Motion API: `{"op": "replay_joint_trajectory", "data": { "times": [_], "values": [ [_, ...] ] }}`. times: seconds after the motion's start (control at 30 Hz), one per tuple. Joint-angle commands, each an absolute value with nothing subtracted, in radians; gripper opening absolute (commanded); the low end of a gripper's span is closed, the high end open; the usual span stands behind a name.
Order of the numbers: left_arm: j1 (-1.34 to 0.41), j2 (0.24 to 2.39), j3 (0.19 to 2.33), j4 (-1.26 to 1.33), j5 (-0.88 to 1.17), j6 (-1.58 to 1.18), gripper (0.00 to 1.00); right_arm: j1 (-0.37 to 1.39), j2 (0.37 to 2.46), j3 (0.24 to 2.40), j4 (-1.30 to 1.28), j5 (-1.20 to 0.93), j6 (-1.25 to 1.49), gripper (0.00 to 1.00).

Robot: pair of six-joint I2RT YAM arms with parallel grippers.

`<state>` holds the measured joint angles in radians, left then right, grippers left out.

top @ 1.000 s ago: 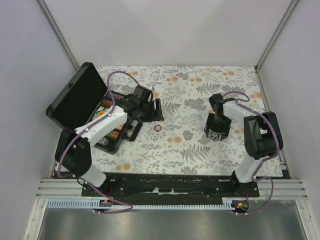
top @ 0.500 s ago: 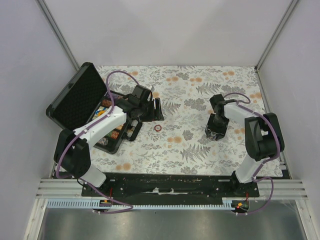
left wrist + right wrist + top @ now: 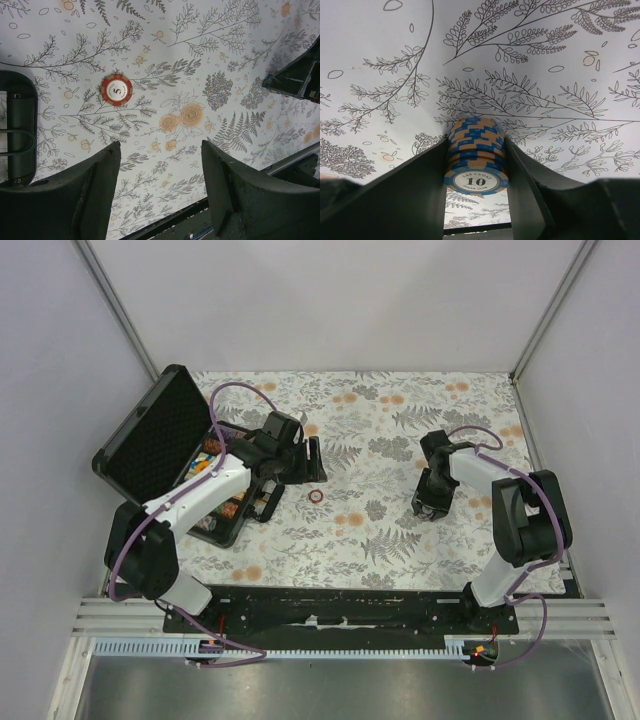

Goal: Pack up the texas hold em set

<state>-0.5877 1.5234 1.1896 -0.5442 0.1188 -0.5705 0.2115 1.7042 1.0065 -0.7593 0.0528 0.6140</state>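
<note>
Stack [image 3: 476,150] marked "10" (Las Vegas), chip [image 3: 116,89] "5"

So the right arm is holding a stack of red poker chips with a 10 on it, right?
No: the stack of round striped poker chips in the right end effector is blue and cream, not red. It does show a 10. The right wrist view shows this.
</note>
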Motion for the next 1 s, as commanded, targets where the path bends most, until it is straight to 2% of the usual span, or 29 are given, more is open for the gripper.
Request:
{"op": "replay_joint_trajectory", "data": {
  "times": [0.0, 0.07, 0.57, 0.8, 0.97],
  "values": [
    [-0.600, 1.479, 1.175, -0.522, 0.106, -0.606, 0.72, 0.210, 1.683, 0.991, -0.762, 0.064, 0.623, 0.06],
    [-0.600, 1.471, 1.167, -0.522, 0.103, -0.609, 0.71, 0.212, 1.666, 1.012, -0.784, 0.064, 0.626, 0.00],
    [-0.603, 1.434, 1.124, -0.502, 0.098, -0.620, 0.71, 0.218, 1.601, 1.167, -0.902, 0.006, 0.629, 0.00],
    [-0.627, 1.405, 1.062, -0.396, 0.138, -0.637, 0.70, 0.284, 1.611, 1.213, -0.896, 0.003, 0.747, 0.00],
    [-0.698, 1.381, 0.982, -0.218, 0.137, -0.653, 0.84, 0.339, 1.649, 1.261, -0.897, -0.055, 0.876, 0.00]
  ]
}}
